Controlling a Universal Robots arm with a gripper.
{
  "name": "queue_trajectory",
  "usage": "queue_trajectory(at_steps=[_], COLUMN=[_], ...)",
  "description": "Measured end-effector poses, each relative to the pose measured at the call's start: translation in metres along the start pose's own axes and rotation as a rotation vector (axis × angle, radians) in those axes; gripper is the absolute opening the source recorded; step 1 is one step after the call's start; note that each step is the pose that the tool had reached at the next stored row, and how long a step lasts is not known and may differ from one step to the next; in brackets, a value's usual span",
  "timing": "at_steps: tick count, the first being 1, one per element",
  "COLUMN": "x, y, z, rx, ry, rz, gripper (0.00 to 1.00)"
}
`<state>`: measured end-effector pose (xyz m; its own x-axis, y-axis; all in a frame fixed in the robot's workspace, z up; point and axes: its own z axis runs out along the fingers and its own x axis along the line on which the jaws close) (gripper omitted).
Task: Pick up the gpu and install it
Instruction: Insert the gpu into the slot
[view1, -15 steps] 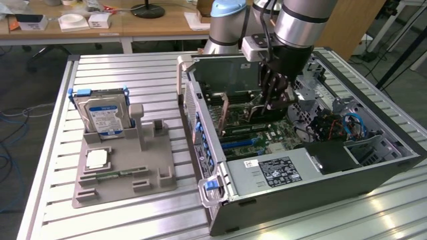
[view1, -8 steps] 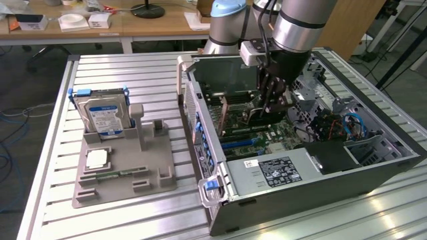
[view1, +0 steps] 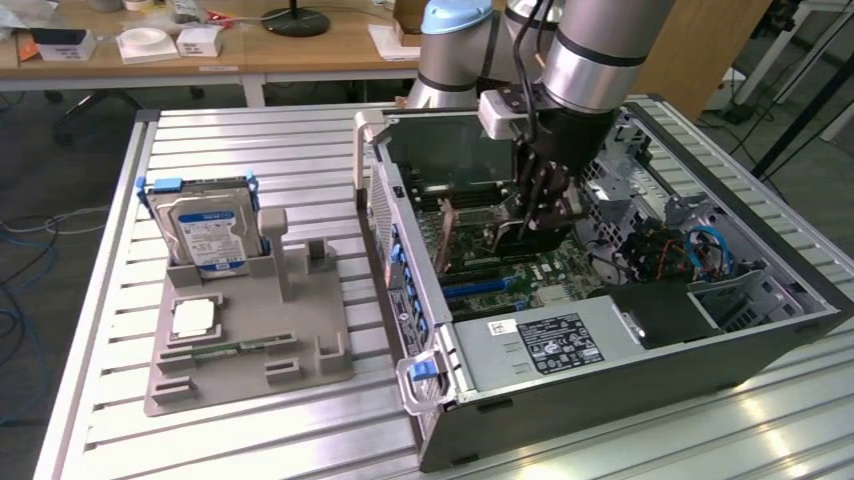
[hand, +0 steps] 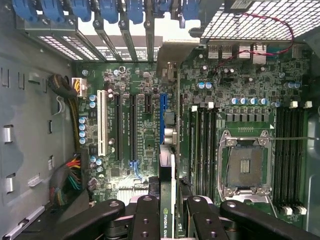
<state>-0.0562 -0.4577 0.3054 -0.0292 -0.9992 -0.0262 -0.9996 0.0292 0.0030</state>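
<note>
The gripper (view1: 534, 222) is inside the open computer case (view1: 747, 345), low over the motherboard (hand: 145, 120). Its fingers (hand: 148, 217) are opening around the gpu's upper edge, and the card stands on edge above the expansion slots (hand: 131, 125). On the worktop (view1: 267, 140), near the edge at the exterior view's left, a grey holder (view1: 247, 365) carries the hard drive (view1: 203, 232).

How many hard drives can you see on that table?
1. The hard drive stands upright in the grey holder on the table, at the exterior view's left of the open computer case. Others may be hidden inside the case.
</note>
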Motion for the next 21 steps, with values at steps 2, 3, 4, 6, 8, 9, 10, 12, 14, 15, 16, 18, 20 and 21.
queue_trajectory(at_steps=[2, 3, 4, 6, 8, 9, 10, 12, 14, 15, 16, 18, 20, 21], x=[0.0, 0.0, 0.0, 0.0, 0.0, 0.0, 0.0, 0.001, 0.003, 0.003, 0.004, 0.005, 0.006, 0.006], y=[0.0, 0.0, 0.0, 0.0009, 0.0027, 0.0036, 0.004, 0.0044, 0.0047, 0.0057, 0.008, 0.0121, 0.0167, 0.0188], z=[0.002, 0.003, 0.004, 0.0062, 0.0082, 0.009, 0.0097, 0.011, 0.0124, 0.0134, 0.0145, 0.0163, 0.0189, 0.0202], rx=[-0.0001, -0.0001, -0.0001, 0.0, 0.0, 0.0, 0.0, -0.0001, -0.0001, 0.0, 0.0, 0.0001, 0.0002, 0.0001], ry=[0.0001, 0.0001, 0.0001, 0.0001, 0.0001, 0.0001, 0.0001, 0.0003, 0.0001, 0.0, 0.0, 0.0002, -0.0001, 0.0], rz=[0.0, 0.0, 0.0, 0.0, 0.0, 0.0, 0.0, 0.0, -0.001, -0.001, -0.001, -0.002, -0.002, -0.002], gripper=[0.26, 0.26, 0.26, 0.26, 0.26, 0.26, 0.26, 0.26, 0.26, 0.26, 0.26, 0.26, 0.26, 0.26])
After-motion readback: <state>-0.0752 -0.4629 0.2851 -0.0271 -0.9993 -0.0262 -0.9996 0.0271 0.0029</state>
